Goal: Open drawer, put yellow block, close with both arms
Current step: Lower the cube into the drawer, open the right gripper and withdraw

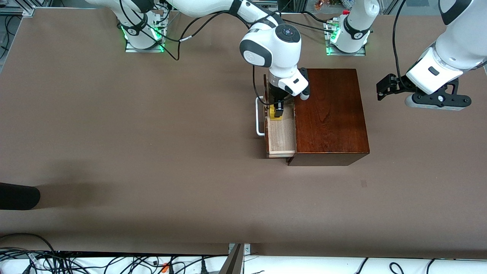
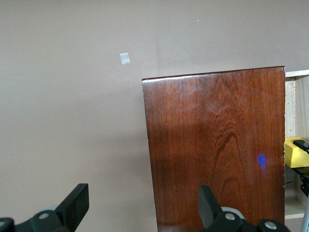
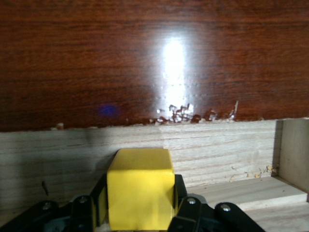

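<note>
The dark reddish-brown wooden box (image 1: 331, 110) stands mid-table with its drawer (image 1: 282, 139) pulled out toward the right arm's end, white bar handle (image 1: 259, 118) leading. My right gripper (image 1: 277, 110) is down inside the drawer, opening around the yellow block (image 1: 274, 114). In the right wrist view the yellow block (image 3: 140, 186) sits between the fingers (image 3: 183, 203), low against the drawer's light-wood wall (image 3: 217, 154). My left gripper (image 1: 385, 89) is open and empty, in the air beside the box toward the left arm's end. The left wrist view shows the box top (image 2: 217, 145) and the block (image 2: 292, 151).
A black rounded object (image 1: 17, 196) juts in at the table's edge at the right arm's end, nearer the front camera. A small pale mark (image 1: 363, 183) lies on the table nearer the camera than the box. Cables run along the front edge.
</note>
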Motion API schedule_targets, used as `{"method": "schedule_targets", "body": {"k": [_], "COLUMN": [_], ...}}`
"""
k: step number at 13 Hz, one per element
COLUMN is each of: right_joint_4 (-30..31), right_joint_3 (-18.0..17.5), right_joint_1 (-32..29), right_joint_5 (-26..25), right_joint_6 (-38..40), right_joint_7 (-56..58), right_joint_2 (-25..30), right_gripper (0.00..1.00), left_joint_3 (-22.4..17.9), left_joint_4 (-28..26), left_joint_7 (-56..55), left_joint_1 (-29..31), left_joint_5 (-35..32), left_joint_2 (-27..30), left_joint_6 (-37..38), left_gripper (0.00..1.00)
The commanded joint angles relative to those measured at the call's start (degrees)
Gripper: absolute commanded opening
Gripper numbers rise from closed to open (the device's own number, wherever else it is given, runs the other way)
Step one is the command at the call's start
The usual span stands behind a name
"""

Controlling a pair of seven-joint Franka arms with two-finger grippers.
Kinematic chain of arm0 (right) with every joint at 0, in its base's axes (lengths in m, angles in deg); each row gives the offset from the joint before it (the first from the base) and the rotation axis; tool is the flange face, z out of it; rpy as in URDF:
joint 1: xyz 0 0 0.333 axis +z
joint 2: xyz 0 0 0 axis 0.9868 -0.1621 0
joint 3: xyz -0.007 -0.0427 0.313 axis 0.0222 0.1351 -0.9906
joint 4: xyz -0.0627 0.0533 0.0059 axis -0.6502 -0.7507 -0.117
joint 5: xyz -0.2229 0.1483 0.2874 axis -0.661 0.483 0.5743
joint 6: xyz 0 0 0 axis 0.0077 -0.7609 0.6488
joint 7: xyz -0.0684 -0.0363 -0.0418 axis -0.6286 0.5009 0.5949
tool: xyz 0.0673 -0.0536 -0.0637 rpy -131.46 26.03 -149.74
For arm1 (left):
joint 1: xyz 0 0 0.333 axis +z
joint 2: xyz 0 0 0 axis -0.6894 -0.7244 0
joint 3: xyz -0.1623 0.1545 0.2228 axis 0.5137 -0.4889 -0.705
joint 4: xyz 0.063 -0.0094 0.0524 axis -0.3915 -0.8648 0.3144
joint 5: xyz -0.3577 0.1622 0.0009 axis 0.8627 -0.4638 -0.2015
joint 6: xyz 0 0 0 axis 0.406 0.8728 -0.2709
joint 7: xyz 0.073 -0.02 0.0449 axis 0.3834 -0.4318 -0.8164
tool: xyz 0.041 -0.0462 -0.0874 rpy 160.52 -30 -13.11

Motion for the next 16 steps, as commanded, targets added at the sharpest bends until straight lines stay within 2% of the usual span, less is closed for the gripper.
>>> {"method": "schedule_targets", "body": {"k": [1,3,4,7,9,11,13,15,16], "right_joint_4": [-0.6,-1.7,-2.9,-3.2,-3.1,-3.1,-2.8,-2.8,-2.6], "right_joint_3": [0.1,-0.2,-0.2,-0.2,0.1,0.4,0.5,1.1,2.8], "right_joint_1": [-0.1,-0.1,-0.8,-7.0,-12.9,-20.0,-28.2,-35.7,-37.6], "right_joint_5": [-0.8,0.1,2.2,8.9,11.7,15.0,18.6,23.9,24.9], "right_joint_6": [1.7,4.3,6.3,12.2,13.8,19.4,22.6,26.9,27.7], "right_joint_7": [0.4,-0.3,-0.3,-0.3,0.0,-0.3,-0.5,-1.6,-3.4], "right_joint_2": [0.0,0.5,2.1,9.7,14.2,18.5,21.9,24.0,24.8], "right_gripper": [1.00,1.00,1.00,1.00,1.00,1.00,1.00,1.00,1.00], "left_joint_3": [-0.1,-0.1,-0.1,-0.1,1.4,1.3,1.4,1.5,2.0], "left_joint_4": [1.1,1.1,1.1,1.1,1.1,1.0,1.1,1.1,1.3], "left_joint_7": [0.9,0.9,0.7,1.0,0.4,1.9,8.0,11.0,13.4], "left_joint_1": [-0.2,-0.2,-0.2,-0.7,-1.1,-0.8,-1.7,-2.1,-2.7], "left_joint_5": [0.7,0.7,0.7,0.7,0.6,1.4,2.2,6.3,8.6], "left_joint_2": [0.3,0.3,0.3,-0.3,-0.5,-0.7,-2.3,-5.2,-6.5], "left_joint_6": [1.4,1.5,1.5,1.2,1.4,1.6,2.1,1.7,1.6], "left_gripper": [1.00,1.00,1.00,1.00,1.00,1.00,1.00,1.00,0.57]}}
